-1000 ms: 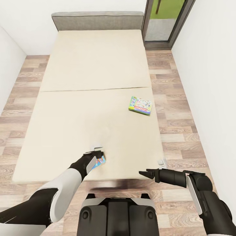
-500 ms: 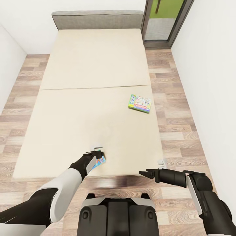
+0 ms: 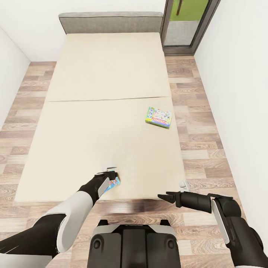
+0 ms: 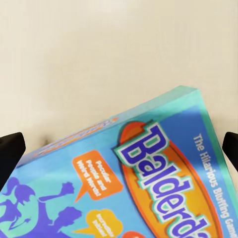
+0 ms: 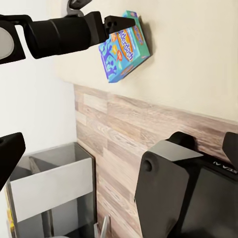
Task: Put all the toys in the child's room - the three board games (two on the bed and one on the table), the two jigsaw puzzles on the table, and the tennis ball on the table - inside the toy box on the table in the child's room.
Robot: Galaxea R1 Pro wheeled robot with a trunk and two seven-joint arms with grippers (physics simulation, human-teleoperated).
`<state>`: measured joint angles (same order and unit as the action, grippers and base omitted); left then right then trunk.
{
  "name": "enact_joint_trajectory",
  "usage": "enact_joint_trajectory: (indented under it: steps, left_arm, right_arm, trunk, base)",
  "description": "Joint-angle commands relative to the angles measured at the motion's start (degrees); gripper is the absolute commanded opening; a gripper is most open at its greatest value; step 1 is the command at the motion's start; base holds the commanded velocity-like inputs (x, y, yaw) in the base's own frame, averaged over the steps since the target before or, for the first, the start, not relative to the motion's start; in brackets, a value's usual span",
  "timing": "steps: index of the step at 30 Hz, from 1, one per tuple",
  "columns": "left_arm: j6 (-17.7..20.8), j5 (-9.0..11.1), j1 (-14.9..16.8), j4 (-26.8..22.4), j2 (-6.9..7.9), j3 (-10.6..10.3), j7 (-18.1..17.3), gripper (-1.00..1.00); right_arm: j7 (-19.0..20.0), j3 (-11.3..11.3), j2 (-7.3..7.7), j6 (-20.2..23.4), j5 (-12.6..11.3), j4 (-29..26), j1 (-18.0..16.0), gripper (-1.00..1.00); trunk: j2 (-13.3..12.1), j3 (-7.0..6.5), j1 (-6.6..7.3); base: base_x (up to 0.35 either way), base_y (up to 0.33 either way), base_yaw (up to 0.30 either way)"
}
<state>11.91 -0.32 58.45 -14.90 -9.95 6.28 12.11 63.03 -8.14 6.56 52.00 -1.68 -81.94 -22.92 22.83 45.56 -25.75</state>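
My left gripper is shut on a teal and blue board game lettered "Balderda…". It holds the box tilted over the near end of the bed. The right wrist view shows that box pinched at the end of my black left arm, over the beige mattress. A second board game, with a red banner, lies flat near the mattress's right edge. My right gripper hangs open and empty over the floor just off the bed's near right corner.
Wood-plank floor runs along both sides of the bed, between white walls. A grey headboard and a grey-framed window stand at the far end. My base is right below the arms.
The whole view has shifted a little: the bed's near edge now sits slightly farther from my base. Both arms keep their pose and the left still holds the box.
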Motion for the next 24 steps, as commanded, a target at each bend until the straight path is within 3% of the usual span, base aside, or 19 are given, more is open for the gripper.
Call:
enact_joint_trajectory:
  steps: [1,24]
  left_arm:
    - [0.3,0.0,0.0,-0.1,-0.05,0.3,0.1,1.0]
    - [0.3,0.0,0.0,-0.1,-0.05,0.3,0.1,1.0]
  right_arm:
    - [0.1,0.0,0.01,0.4,-0.2,0.0,0.0,1.0]
    - [0.1,0.0,0.02,0.3,-0.2,0.0,0.0,1.0]
  trunk:
    - [0.1,0.06,-0.03]
    - [0.1,0.06,-0.03]
  base:
    - [-0.015,0.0,0.0]
    - [-0.091,0.0,0.0]
